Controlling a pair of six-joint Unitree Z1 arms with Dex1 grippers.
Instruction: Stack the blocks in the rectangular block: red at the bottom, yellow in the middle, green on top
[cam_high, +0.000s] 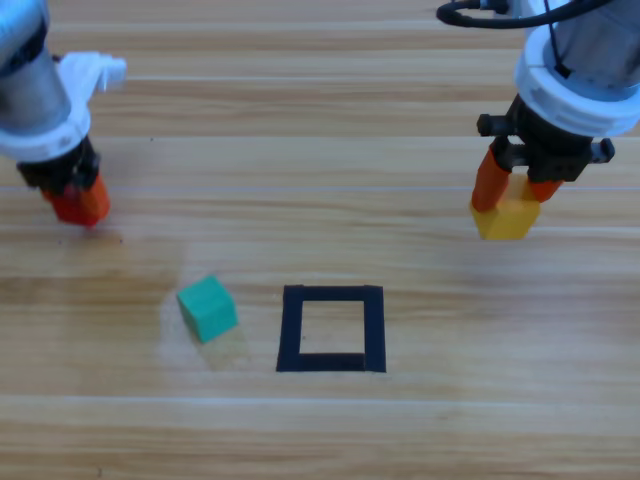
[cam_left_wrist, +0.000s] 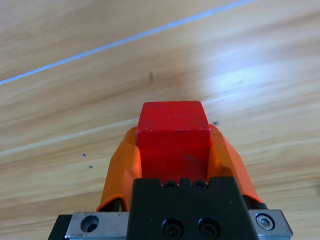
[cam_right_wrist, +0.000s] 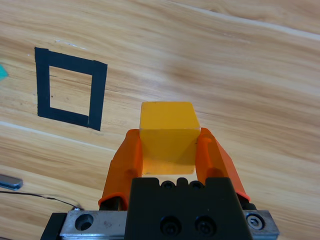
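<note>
At the far left of the high view my left gripper (cam_high: 78, 205) is shut on the red cube (cam_high: 84, 204), which fills the space between the jaws in the left wrist view (cam_left_wrist: 173, 145). My right gripper (cam_high: 512, 200) at the upper right is shut on the yellow cube (cam_high: 508, 218), seen close between the jaws in the right wrist view (cam_right_wrist: 166, 137). The green cube (cam_high: 208, 307) lies loose on the wood, tilted a little, just left of the black tape rectangle (cam_high: 332, 329), whose hollow middle shows bare wood. The rectangle (cam_right_wrist: 70, 95) also shows in the right wrist view.
The wooden table (cam_high: 450, 420) stretches all around. A sliver of the green cube (cam_right_wrist: 2, 72) shows at the left edge of the right wrist view, and a thin cable with a grey piece (cam_right_wrist: 10, 183) lies at its lower left.
</note>
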